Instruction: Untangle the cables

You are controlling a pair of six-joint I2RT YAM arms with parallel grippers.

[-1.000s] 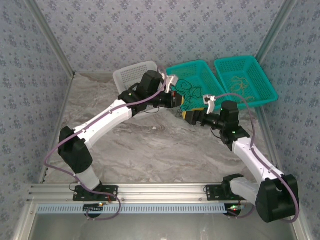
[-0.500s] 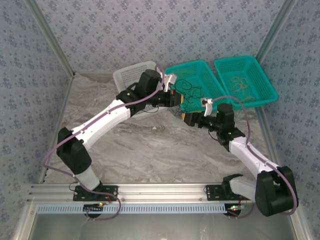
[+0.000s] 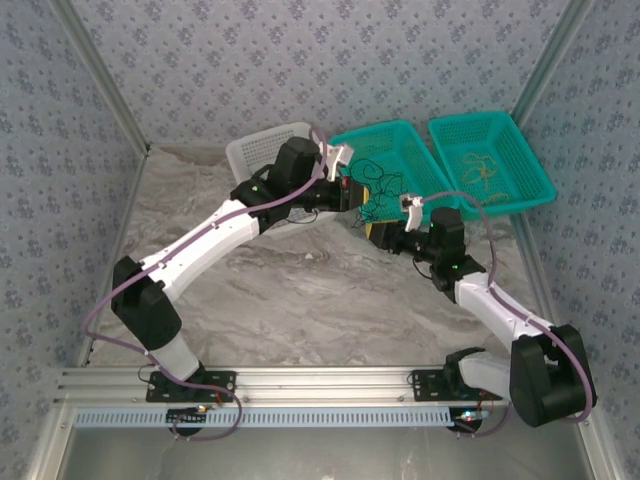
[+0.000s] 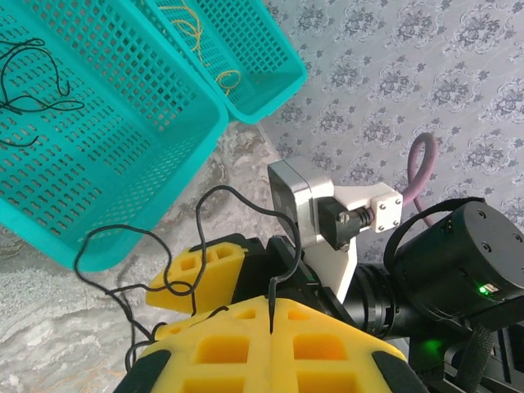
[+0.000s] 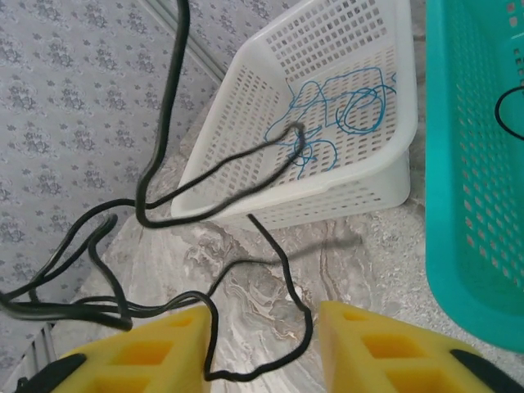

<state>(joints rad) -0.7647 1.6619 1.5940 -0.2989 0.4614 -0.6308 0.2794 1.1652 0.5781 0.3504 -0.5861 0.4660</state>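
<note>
With blue cables [image 5: 344,115] and yellow cables [image 3: 480,168] basketed, the left gripper [image 4: 270,321] clamps the remaining black cable [image 4: 221,192], which loops between the parted jaws of the right gripper [image 5: 262,327].

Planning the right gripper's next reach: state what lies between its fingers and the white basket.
In the right wrist view, a black cable loops across bare marble tabletop between the right gripper and the white basket; nothing else sits there.

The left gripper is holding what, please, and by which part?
A black cable, pinched by the shut left gripper; whether end or middle is hidden.
</note>
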